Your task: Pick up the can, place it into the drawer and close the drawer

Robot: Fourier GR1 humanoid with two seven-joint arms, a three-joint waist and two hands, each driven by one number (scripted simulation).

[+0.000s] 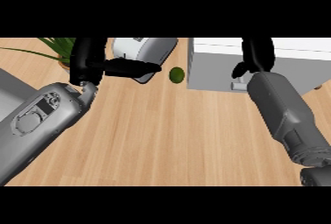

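I had the right hand (257,54) at the drawer (258,61) front, far right, fingers curled; couldn't tell on what. Left hand (90,61) far left, thumb out, holding nothing. Green can (176,74) lay between them on open desk (168,140).

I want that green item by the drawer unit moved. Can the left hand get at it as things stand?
Probably yes: the left hand is level with the green item, with only bare counter between its thumb and the item.
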